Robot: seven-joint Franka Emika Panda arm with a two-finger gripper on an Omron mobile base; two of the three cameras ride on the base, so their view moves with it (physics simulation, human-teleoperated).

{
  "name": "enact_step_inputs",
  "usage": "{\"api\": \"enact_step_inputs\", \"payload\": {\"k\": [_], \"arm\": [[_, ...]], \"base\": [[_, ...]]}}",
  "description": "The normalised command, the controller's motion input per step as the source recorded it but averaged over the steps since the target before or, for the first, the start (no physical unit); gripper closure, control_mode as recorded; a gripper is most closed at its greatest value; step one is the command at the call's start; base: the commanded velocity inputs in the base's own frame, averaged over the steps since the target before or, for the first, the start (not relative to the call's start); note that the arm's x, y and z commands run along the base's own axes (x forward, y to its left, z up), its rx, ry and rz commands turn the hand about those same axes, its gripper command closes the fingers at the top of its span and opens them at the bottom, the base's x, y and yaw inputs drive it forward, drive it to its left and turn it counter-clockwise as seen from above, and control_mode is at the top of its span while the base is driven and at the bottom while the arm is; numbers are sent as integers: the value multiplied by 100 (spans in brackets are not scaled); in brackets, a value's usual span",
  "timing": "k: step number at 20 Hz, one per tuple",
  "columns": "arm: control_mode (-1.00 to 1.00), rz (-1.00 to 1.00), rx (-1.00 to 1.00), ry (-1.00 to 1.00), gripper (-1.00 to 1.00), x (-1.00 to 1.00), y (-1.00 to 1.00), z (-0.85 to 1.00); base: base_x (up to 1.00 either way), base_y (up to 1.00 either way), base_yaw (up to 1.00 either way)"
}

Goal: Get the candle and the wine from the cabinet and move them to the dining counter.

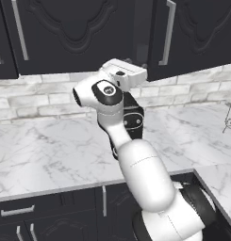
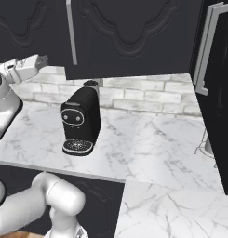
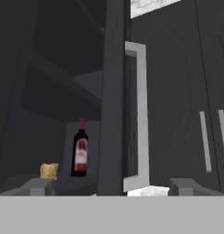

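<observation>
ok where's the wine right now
In the hand view the wine stands upright on a shelf inside the open cabinet, left of the door's edge, with a small yellow thing just to its left.

1. Arm (image 1: 140, 179): glossy white rounded shells, fat and tube-like, with faint thin seam lines.
2. Joints: black bands and a black oval cap with a small pale mark.
3. Hand (image 1: 124, 73): boxy white block with grey insets.
4. Base (image 1: 197, 207): white with a black ring.
</observation>
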Motion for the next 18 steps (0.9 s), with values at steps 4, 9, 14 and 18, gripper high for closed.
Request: {"api": "enact_step_inputs", "payload": {"k": [4,9,14,18], "arm": [[-100,-4,0,0,-100,46,-8,0],[-100,-3,1,0,-100,33,-17,0],[-100,-4,1,-1,-100,12,-26,0],[-100,-5,3,0,-100,11,-26,0]], "base": [[0,0,0],[0,0,0],[0,0,0],[0,0,0]]}}
